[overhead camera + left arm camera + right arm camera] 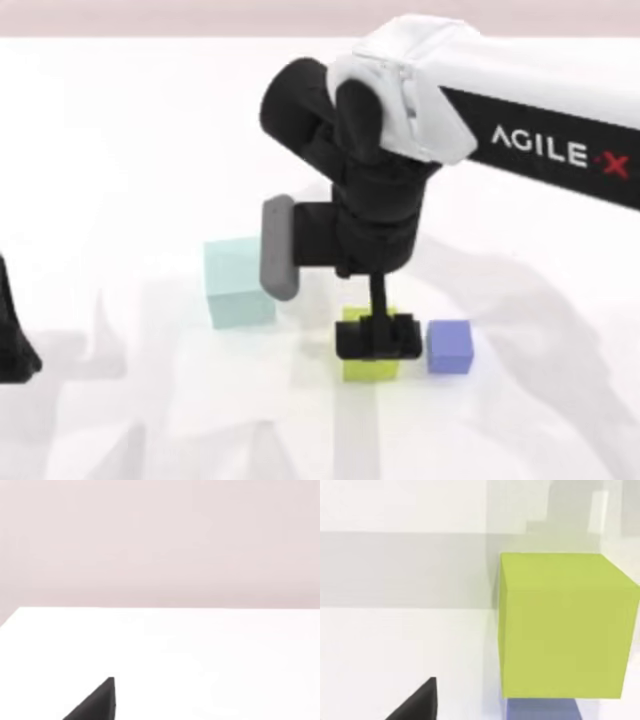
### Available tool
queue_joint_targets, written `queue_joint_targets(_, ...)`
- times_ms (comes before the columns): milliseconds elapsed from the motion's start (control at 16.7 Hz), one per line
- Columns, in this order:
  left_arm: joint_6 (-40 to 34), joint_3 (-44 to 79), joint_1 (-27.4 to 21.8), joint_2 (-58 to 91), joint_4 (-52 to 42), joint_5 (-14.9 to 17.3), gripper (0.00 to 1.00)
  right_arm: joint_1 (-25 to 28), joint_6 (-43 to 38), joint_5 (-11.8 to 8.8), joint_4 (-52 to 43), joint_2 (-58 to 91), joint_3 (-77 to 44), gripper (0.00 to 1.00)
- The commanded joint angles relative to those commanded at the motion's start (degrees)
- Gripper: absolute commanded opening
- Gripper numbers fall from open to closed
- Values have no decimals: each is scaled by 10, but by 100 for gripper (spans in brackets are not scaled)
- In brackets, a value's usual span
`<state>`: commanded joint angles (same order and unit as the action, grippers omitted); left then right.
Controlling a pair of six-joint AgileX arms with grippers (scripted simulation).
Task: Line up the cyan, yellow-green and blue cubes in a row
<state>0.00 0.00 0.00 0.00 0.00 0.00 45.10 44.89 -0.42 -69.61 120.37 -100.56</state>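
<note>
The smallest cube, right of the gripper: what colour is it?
Periwinkle blue. The blue cube shows best in the top view, just right of the yellow-green cube.

We're in a rendered simulation: bare white worktop (pixel 120 150), flat pinkish backdrop (pixel 160 540), plain matte cubes, no room furnishings visible.

White right arm (pixel 520 110), AGILE X lettering, black pincer (pixel 376 336).

Cyan cube (pixel 238 282), yellow-green cube (pixel 371 366), blue cube (pixel 450 346): matt, smooth. Surface (pixel 120 200): white, smooth, faintly glossy.
</note>
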Motion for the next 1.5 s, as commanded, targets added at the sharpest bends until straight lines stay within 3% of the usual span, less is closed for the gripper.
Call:
queue_joint_targets(360, -2, 5, -2, 5, -4, 0, 100, -5, -3, -1, 2, -5, 3, 100)
queue_joint_targets(660, -46, 118, -35, 120, -80, 0, 100, -60, -43, -13, 83, -121, 92, 100)
queue_joint_targets(1140, -179, 467, -141, 562, -334, 2, 100, -230, -197, -32, 334, -568, 445, 100)
queue_joint_targets(1500, -281, 727, -220, 916, -529, 4, 100, -356, -332, -24, 523, -921, 755, 100)
